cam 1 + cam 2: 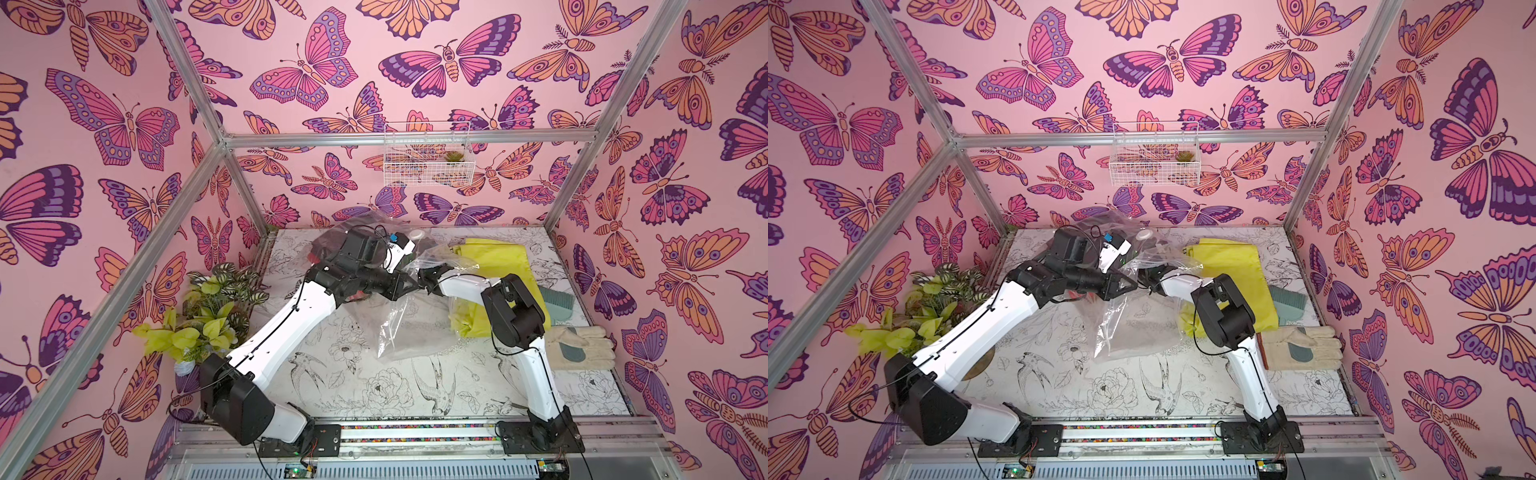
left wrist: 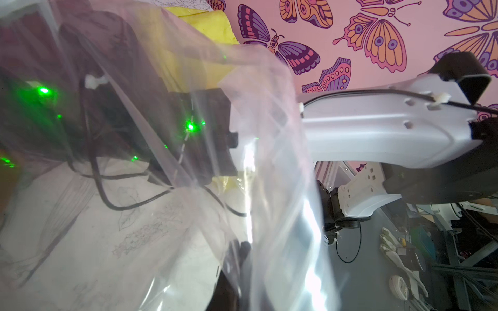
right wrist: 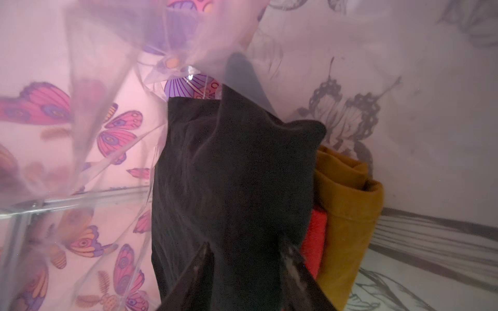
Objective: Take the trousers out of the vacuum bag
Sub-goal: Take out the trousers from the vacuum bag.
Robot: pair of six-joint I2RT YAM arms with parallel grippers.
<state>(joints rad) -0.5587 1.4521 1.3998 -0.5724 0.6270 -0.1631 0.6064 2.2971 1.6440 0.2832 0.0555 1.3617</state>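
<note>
The vacuum bag point(image 1: 399, 332) point(image 1: 1133, 332), clear crinkly film with a white valve cap point(image 1: 417, 235), is held raised over the middle of the table. My left gripper point(image 1: 411, 284) point(image 2: 242, 250) is shut on the bag's film near its mouth. My right gripper point(image 3: 246, 247) reaches inside the bag, its fingers pressed on either side of the black trousers point(image 3: 234, 167). Beside those stand red trousers point(image 3: 315, 242) and mustard trousers point(image 3: 347, 210), still in the bag. Yellow trousers point(image 1: 498, 257) point(image 1: 1229, 257) lie outside on the table at the right.
Pale work gloves point(image 1: 582, 347) and a teal brush point(image 1: 557, 303) lie by the right wall. A leafy plant point(image 1: 208, 311) stands at the left edge. A white wire basket point(image 1: 428, 162) hangs on the back wall.
</note>
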